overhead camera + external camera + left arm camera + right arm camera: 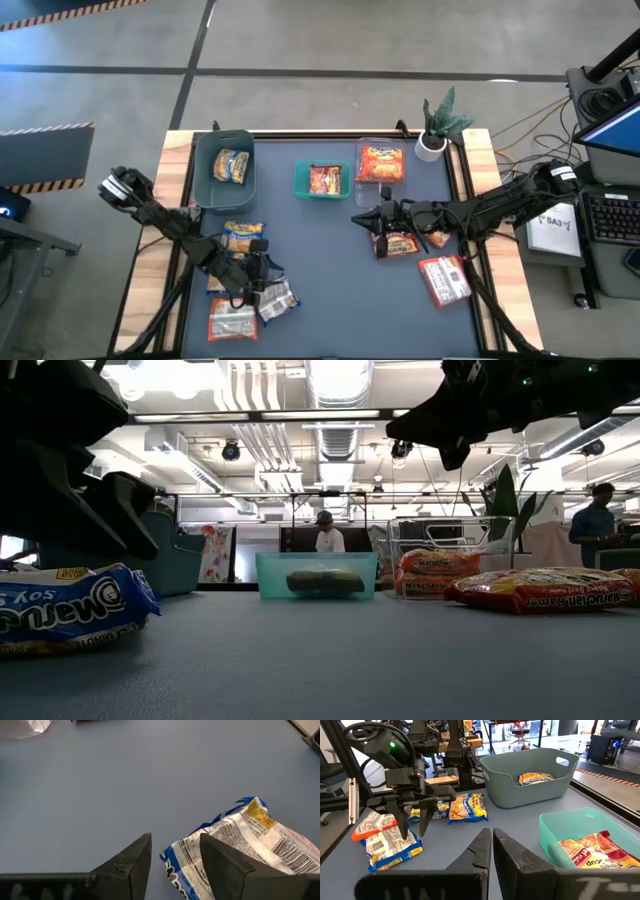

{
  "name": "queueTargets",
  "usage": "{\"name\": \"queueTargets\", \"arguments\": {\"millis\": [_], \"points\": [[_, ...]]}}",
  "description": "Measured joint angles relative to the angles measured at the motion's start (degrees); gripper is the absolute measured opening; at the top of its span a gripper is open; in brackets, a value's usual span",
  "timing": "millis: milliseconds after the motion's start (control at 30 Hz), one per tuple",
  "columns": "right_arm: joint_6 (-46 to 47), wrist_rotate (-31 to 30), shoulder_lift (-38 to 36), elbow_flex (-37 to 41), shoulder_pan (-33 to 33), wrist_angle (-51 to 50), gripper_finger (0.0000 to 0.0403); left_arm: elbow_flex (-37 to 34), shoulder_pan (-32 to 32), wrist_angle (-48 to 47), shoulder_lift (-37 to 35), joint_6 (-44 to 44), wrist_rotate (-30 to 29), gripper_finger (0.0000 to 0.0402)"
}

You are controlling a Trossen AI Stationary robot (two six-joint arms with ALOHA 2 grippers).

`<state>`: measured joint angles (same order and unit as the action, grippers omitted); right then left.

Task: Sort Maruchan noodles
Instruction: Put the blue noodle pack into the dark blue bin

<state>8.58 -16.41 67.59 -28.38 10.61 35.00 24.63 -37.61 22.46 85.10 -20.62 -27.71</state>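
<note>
My left gripper (262, 272) is open at the table's near left. It points down just above a blue-and-white noodle packet (240, 845), whose end lies below the gap between the fingers. This packet also shows in the right wrist view (390, 847). A yellow-and-blue packet (243, 237) and a red-and-grey packet (232, 320) lie flat beside it. My right gripper (372, 220) is shut and empty, raised above the table (455, 445) right of centre. An orange-red packet (402, 244) lies on the mat beside it.
At the far side stand a grey-green bin (212, 185) with a yellow packet, a small teal bin (300, 180) with an orange-red packet, and a clear bin (362, 190) with an orange packet. Another red-and-white packet (445, 280) lies near right. A potted plant (435, 135) stands far right.
</note>
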Motion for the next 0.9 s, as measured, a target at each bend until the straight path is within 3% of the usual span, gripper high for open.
{"name": "queueTargets", "arguments": {"millis": [467,900], "points": [[-0.02,0.0,0.0,0.0,0.0,0.0,0.0009,-0.89,0.11,2.07,0.0,-1.27,1.27,0.0108],[-0.09,0.0,0.0,0.0,0.0,0.0,0.0009,-0.86,0.11,2.05,0.0,-1.98,1.29,0.0186]]}}
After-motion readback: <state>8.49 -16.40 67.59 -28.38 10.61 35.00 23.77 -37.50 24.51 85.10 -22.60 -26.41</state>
